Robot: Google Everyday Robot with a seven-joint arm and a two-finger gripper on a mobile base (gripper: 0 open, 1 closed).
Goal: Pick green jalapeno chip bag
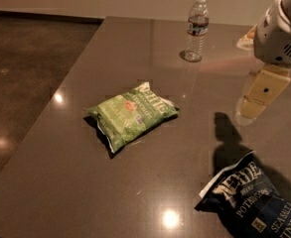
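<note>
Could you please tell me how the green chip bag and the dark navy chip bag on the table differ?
The green jalapeno chip bag is light green; the navy chip bag is dark navy. The green one lies fully in view in the middle of the table; the navy one sits at the near right, cut off by the frame. The gripper hangs at the right, above the table, touching neither. Both lie flat on it.

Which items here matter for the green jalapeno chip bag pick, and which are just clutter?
Job: green jalapeno chip bag, lying flat, centre; gripper, hovering at right, not touching it.
Lying about: water bottle, upright at back; dark navy chip bag, front right.
</note>
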